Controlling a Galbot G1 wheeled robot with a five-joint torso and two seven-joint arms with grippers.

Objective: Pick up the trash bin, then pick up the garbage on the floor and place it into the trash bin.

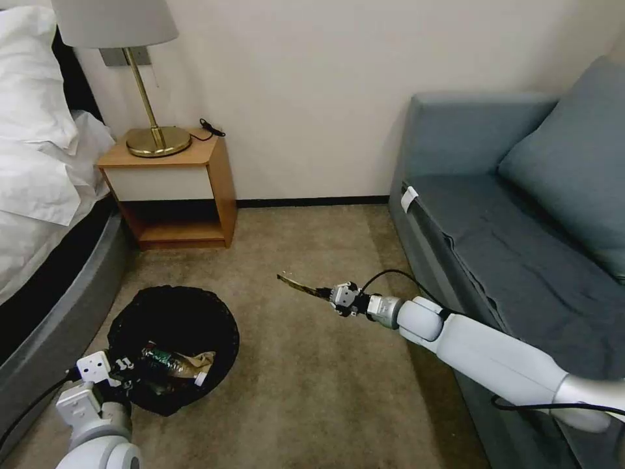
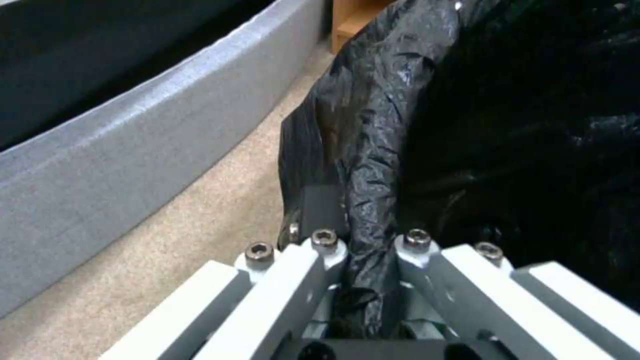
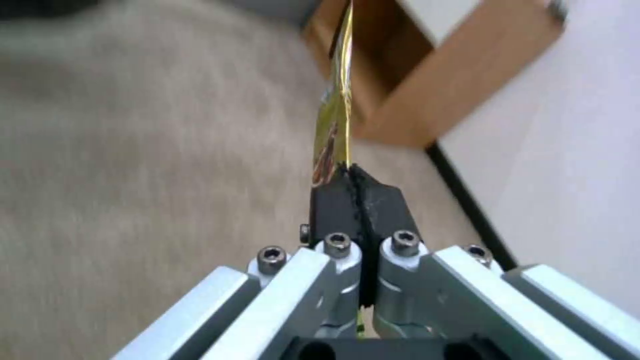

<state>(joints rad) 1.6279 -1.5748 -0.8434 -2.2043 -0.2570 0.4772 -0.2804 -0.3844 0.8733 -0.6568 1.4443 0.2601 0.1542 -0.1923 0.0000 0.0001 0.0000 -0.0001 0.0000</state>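
Trash bin (image 1: pixel 174 326), black liner, is seen lower left of the head view on the carpet (image 1: pixel 312 391) beside the bed base (image 1: pixel 58 326); bottle (image 1: pixel 158 359) and brown paper bag (image 1: pixel 195 362) lie inside. Its liner rim is clamped by the left gripper (image 1: pixel 124 370). At frame centre, the gold-and-black snack wrapper (image 1: pixel 298 285) is pinched by the right gripper (image 1: pixel 327 294), jaws clenched, above the floor.

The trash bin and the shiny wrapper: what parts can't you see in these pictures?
- Head view: the trash bin holds a bottle and brown paper; anything beneath them is lost in the black bag.
- Left wrist view: the bin's inside is dark; the left gripper covers the rim it pinches.
- Right wrist view: the wrapper is edge-on, its print unreadable, and its top is cut off; the right gripper hides its lower end.
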